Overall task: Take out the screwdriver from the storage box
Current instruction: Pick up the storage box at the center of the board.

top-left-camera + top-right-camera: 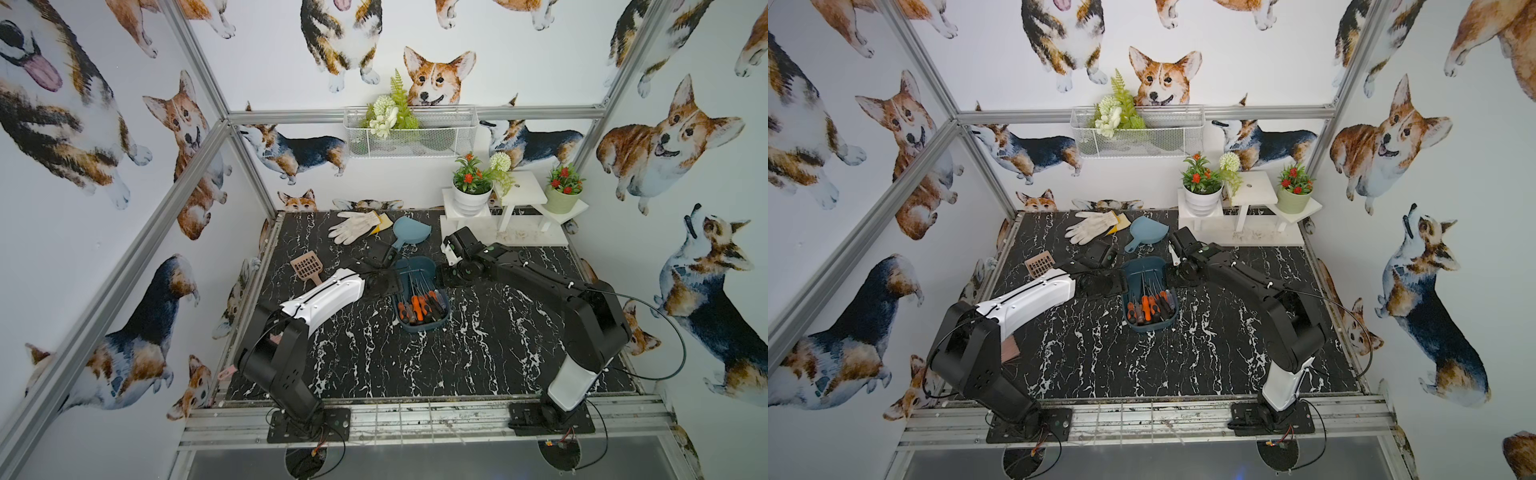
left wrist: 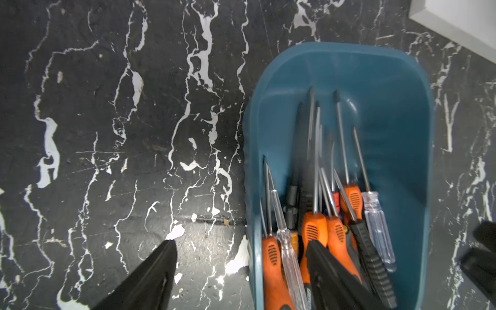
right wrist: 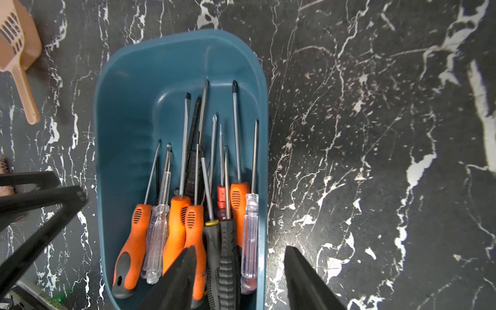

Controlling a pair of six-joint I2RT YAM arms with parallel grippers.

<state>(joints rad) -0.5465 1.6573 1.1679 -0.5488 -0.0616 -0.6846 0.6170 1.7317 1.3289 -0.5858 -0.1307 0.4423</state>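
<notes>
The storage box is a dark teal tub in the middle of the black marbled table. Several screwdrivers with orange, clear and black handles lie in its near end. My left gripper is open and straddles one long wall of the box. One finger hangs over the table, the other over an orange handle inside. My right gripper is open astride the opposite wall. Its inner finger covers an orange handle. Neither holds anything.
White gloves and a light blue dustpan lie behind the box. A tan slotted scoop sits to the left. A white stand with flower pots fills the back right corner. A wire mesh basket hangs on the back wall.
</notes>
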